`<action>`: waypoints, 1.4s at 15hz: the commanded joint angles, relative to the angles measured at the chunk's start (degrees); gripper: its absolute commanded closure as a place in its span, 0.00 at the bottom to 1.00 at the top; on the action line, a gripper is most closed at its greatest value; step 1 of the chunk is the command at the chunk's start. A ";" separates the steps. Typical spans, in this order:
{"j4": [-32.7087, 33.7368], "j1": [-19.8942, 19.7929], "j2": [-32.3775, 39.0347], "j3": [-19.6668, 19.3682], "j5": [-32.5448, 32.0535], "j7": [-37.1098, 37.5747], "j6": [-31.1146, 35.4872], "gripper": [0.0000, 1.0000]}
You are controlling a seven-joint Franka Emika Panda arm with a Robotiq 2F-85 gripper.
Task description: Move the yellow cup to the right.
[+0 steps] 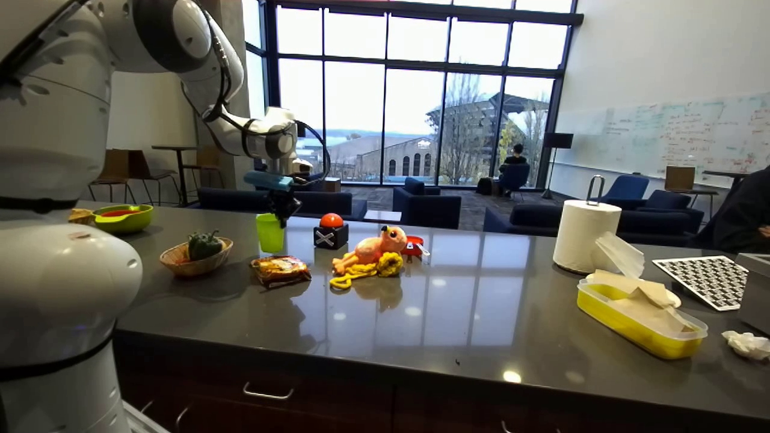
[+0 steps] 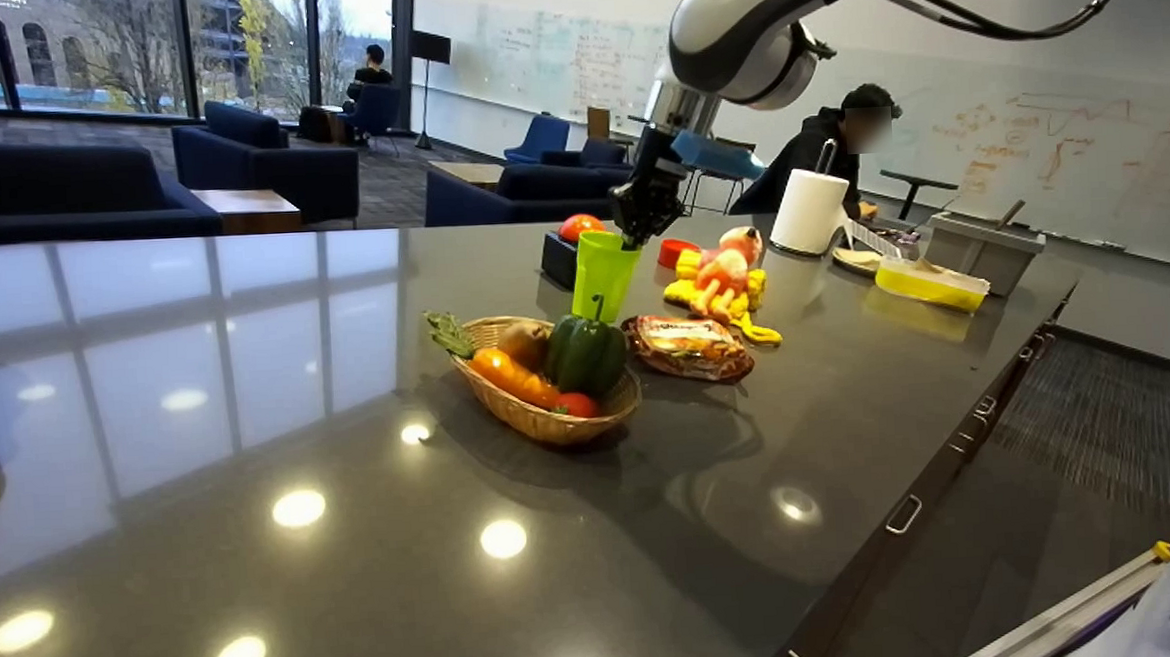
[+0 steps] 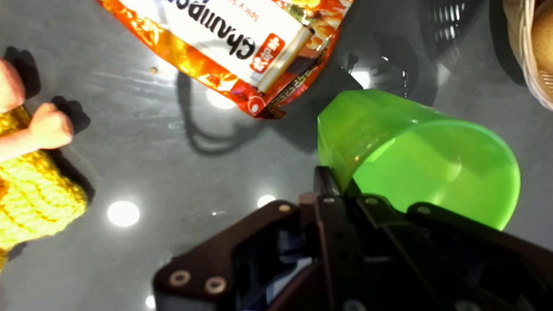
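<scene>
The yellow cup is a plain yellow-green cup (image 1: 270,234), also seen in an exterior view (image 2: 602,277). It is upright at the back part of the counter. In the wrist view its open mouth faces the camera (image 3: 436,168). My gripper (image 3: 339,183) is shut on the cup's wall, with one finger outside and one inside the rim. The gripper shows in both exterior views (image 1: 281,218) (image 2: 632,238), pointing down at the cup's edge. I cannot tell whether the cup's base touches the counter; the basket and pepper hide it in one view.
A snack packet (image 1: 280,270) lies in front of the cup. A vegetable basket (image 2: 550,425) stands close by. A black box with a round red-orange object on top, a pink bird toy (image 1: 376,246), a paper-towel roll (image 1: 583,237) and a yellow tray (image 1: 640,322) are also on the counter.
</scene>
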 commanded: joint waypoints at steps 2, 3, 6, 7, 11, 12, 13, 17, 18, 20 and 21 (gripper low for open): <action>3.09 -1.06 -1.56 -1.73 -2.26 2.07 -3.10 0.99; 4.08 -1.31 -1.38 -2.05 -2.50 2.17 -3.64 0.99; 8.13 -2.04 0.09 -3.20 -3.63 2.59 -5.36 0.99; 9.44 -2.29 0.67 -3.57 -3.88 2.64 -6.11 0.99; 16.11 -3.50 3.63 -4.82 -4.00 2.51 -10.56 0.99; 18.05 -3.74 4.52 -5.04 -3.97 2.43 -11.90 0.99; 20.42 -3.92 5.73 -5.31 -4.25 2.32 -13.15 0.99; 31.92 -4.54 11.89 -6.08 -4.29 1.83 -19.20 0.99; 34.77 -4.73 13.51 -6.24 -4.13 1.73 -20.67 0.99; 40.76 -5.22 16.97 -6.70 -3.95 1.74 -23.63 0.99; 43.15 -5.46 18.30 -6.99 -3.98 1.81 -25.06 0.99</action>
